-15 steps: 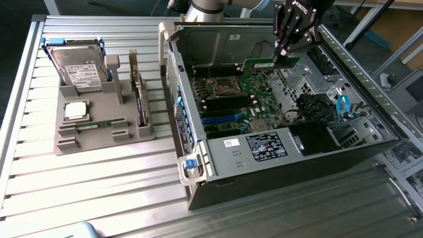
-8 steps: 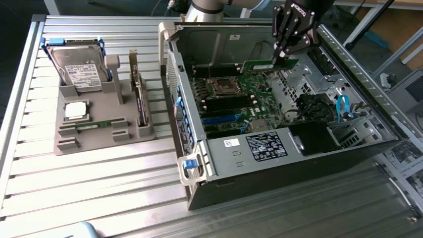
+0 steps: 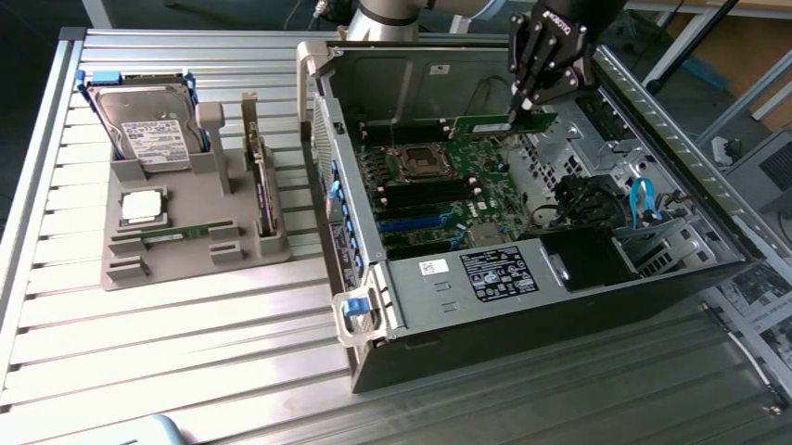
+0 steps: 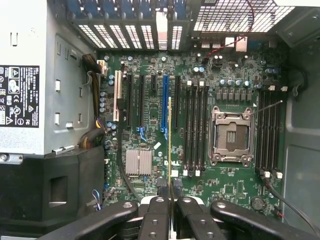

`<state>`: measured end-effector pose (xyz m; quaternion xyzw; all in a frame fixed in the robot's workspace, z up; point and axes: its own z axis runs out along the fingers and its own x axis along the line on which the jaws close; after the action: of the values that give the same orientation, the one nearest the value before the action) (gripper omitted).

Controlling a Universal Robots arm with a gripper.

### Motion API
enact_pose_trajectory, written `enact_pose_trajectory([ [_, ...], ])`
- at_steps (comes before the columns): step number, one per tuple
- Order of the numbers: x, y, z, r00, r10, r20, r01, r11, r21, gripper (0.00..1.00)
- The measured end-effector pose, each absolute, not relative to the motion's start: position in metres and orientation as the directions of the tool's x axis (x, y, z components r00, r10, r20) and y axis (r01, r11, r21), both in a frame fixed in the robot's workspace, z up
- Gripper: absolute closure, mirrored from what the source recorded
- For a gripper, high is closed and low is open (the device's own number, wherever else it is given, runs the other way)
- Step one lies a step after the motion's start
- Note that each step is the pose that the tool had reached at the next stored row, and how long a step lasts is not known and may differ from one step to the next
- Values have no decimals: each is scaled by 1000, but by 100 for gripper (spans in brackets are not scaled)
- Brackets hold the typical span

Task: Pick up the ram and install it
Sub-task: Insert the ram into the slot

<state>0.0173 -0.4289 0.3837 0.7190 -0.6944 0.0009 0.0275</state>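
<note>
End effector [image 3: 530, 106] was clamped narrowly on the ram [image 3: 480, 126], holding the green stick above the motherboard [image 3: 433, 190] inside the open computer case [image 3: 520, 324]. In the wrist view, the ram [image 4: 170, 135] appeared edge-on between the fingers [image 4: 156, 212], over the board's slots.

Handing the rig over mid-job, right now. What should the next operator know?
Gripper: shut on the ram.
Where: the ram hangs inside the open computer case, above the motherboard, near the memory slots.
Done: ram picked up and held over the board.
Left: ram not yet seated in a slot.
Hard drive sits on the grey holder, exterior view's left.
</note>
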Motion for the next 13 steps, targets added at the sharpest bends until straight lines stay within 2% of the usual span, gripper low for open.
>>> enact_pose_trajectory([
  [13,17,-429,379,36,-999,40,-999,-34,38,87],
])
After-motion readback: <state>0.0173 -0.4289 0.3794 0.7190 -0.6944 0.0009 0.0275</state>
